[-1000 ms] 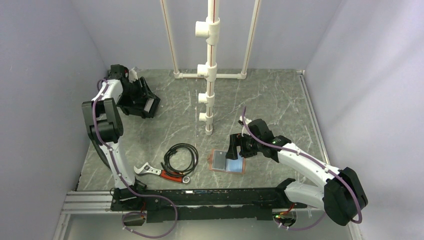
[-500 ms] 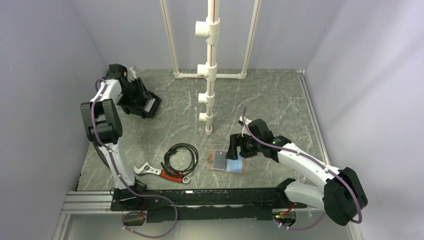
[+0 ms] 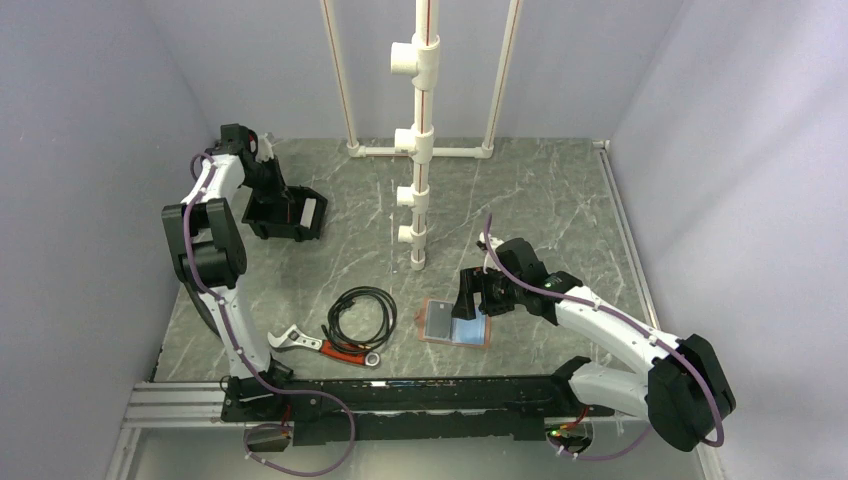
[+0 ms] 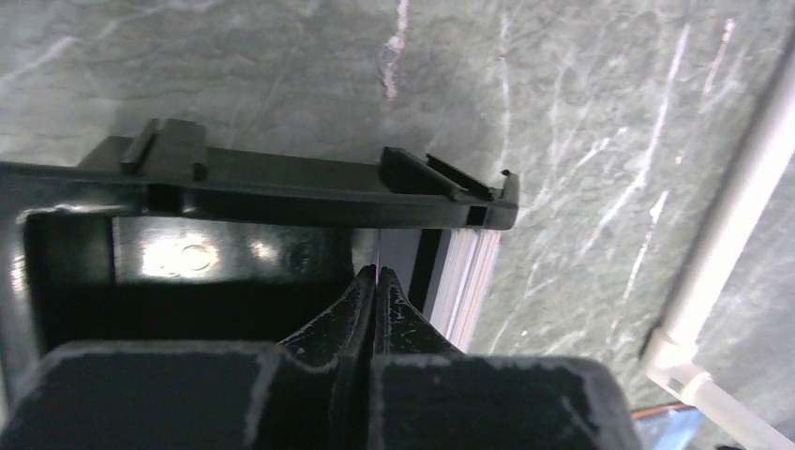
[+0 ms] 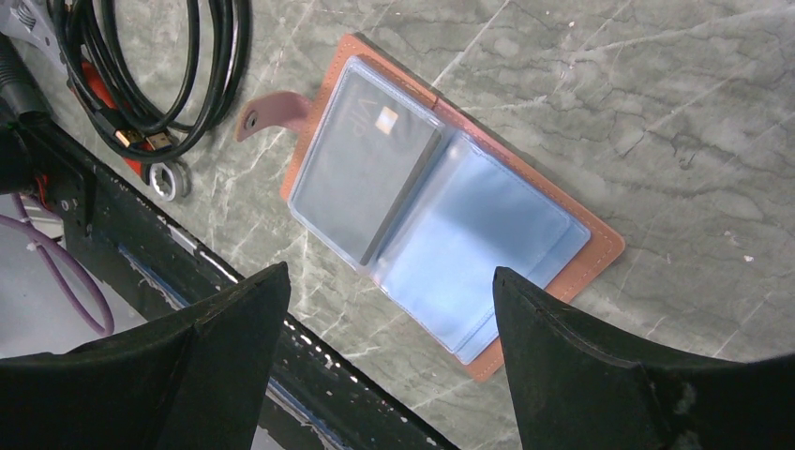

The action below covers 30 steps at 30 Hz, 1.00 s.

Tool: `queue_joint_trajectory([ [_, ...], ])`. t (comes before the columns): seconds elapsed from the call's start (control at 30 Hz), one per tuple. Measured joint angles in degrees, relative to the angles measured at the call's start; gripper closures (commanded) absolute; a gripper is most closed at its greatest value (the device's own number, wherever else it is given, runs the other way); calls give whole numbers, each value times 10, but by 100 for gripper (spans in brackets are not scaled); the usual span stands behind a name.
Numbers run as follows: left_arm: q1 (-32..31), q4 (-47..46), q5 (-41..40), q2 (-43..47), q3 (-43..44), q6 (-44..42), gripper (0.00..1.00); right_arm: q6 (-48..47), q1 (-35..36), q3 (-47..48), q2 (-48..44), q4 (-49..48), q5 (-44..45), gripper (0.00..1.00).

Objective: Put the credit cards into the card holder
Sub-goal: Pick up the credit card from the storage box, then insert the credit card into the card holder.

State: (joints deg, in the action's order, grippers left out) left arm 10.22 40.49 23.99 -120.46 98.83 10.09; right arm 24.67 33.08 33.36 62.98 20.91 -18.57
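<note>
Hovering my right gripper (image 5: 389, 274) above the holder (image 5: 487, 225), jaws spread wide, nothing between them. The holder lies flat and open on the table (image 5: 656, 94), well toward the near edge. Seen from the wrist it sits in the gap between my two fingers, below them, and neither finger touches it. One half holds a grey card (image 5: 366, 178) marked VIP under a clear sleeve. The other half is pale blue. Brown rim all round, and a brown tab (image 5: 272, 114) sticks out toward the cable (image 5: 187, 66) coiled just beside it. My left gripper (image 4: 377, 274) is well apart from all this, at the far left of the table, reaching down into the black bin (image 4: 281, 178). Jaws there are pressed together, tips meeting. A hairline pale sliver stands up from between the tips, and I cannot tell whether it is a card's edge or only a glint. Just beside the tips, against the bin's end wall, stands a pale strip (image 4: 464, 281), edge-on. It may be cards, but I cannot tell.
</note>
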Motion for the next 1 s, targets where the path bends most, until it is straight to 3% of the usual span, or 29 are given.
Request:
queue_joint_trajectory([
  [0.27, -9, 68, -130, 24, 72, -31, 99, 8, -6, 28, 19, 11, 31, 18],
  [0.4, -12, 83, -153, 77, 108, -24, 99, 16, -60, 66, 42, 17, 37, 18],
  [0.53, -17, 33, -41, 150, 98, 34, 99, 30, -148, 99, 72, -1, -12, 16],
  [0.67, -61, -106, 122, 171, 63, 130, 100, 76, -205, 140, 134, -69, -112, 15],
  [0.8, -148, -256, 246, 113, 28, 243, 100, 139, -222, 163, 193, -179, -202, 14],
  [1.0, -247, -403, 328, -10, -2, 363, 100, 233, -223, 189, 241, -342, -283, 20],
])
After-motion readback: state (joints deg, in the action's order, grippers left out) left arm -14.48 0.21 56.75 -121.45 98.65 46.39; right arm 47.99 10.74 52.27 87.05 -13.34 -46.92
